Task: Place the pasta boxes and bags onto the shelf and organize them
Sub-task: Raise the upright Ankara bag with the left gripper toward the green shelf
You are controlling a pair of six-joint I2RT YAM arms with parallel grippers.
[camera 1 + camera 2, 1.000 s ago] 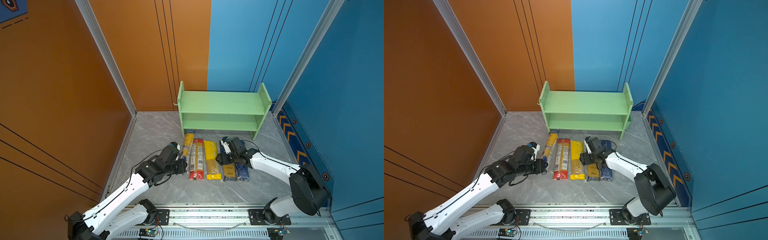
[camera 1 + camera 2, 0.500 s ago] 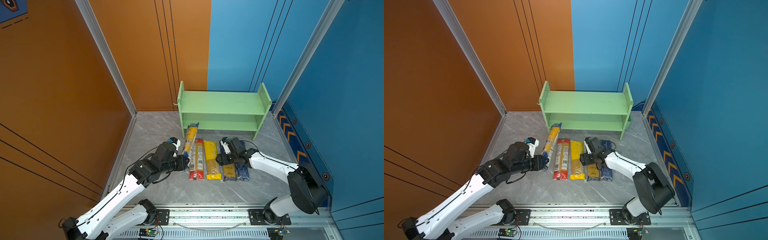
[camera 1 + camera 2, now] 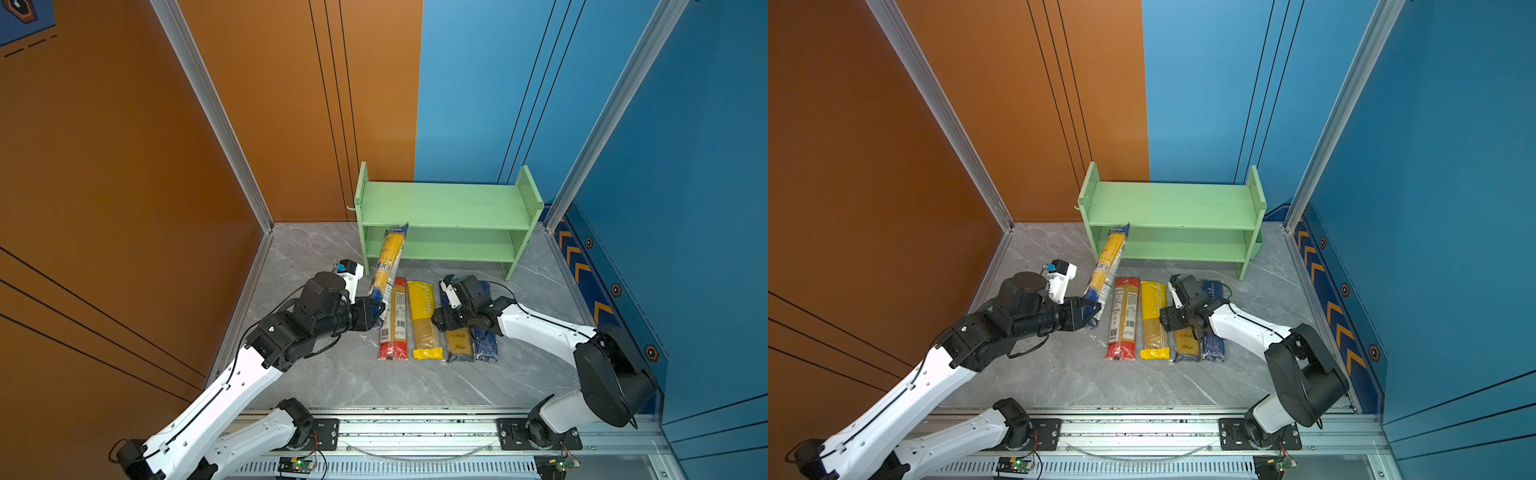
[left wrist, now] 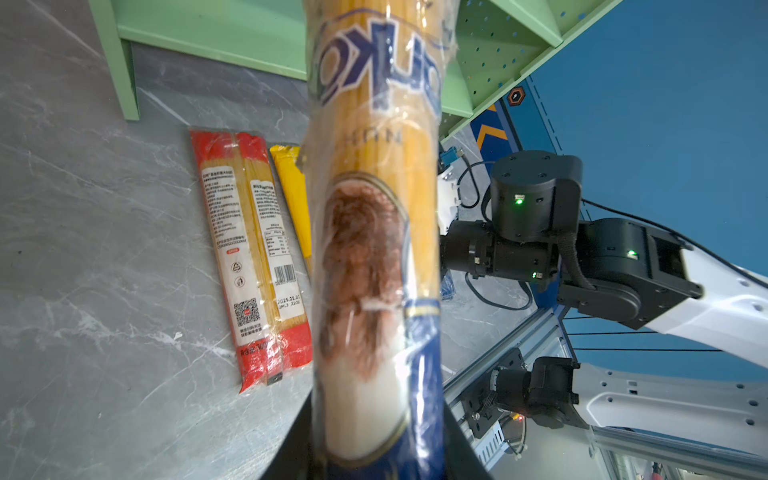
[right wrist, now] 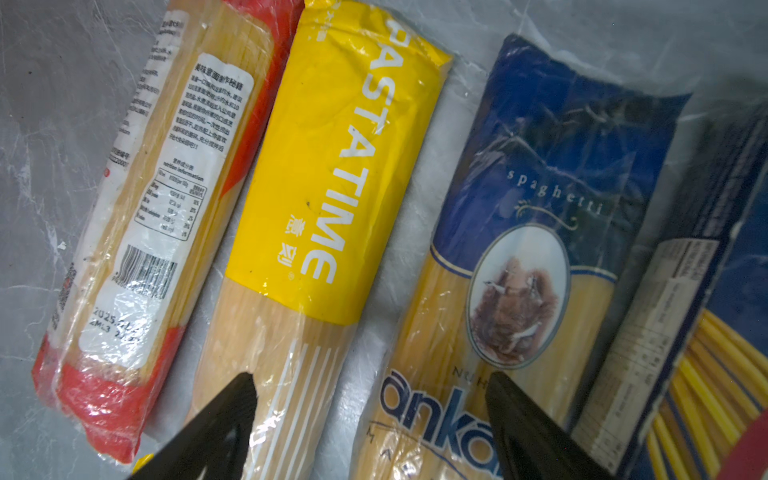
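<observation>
Your left pincer (image 3: 375,311) clamps the blue-and-yellow bag (image 3: 390,255), whose far end points ahead at the shelf (image 3: 451,203). Placing in hand: next, level it and push forward. Right pincer (image 5: 370,380) gapes above floor packs (image 5: 332,166).

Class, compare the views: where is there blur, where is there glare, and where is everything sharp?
Left wrist view: the lifted ankara bag sits near the lens and blurs; the red-ended bag on the floor is sharp. Right wrist view: glare glints on the PASTATIME bag; the Barilla pack is soft. Both top views: even light, sharp.
</observation>
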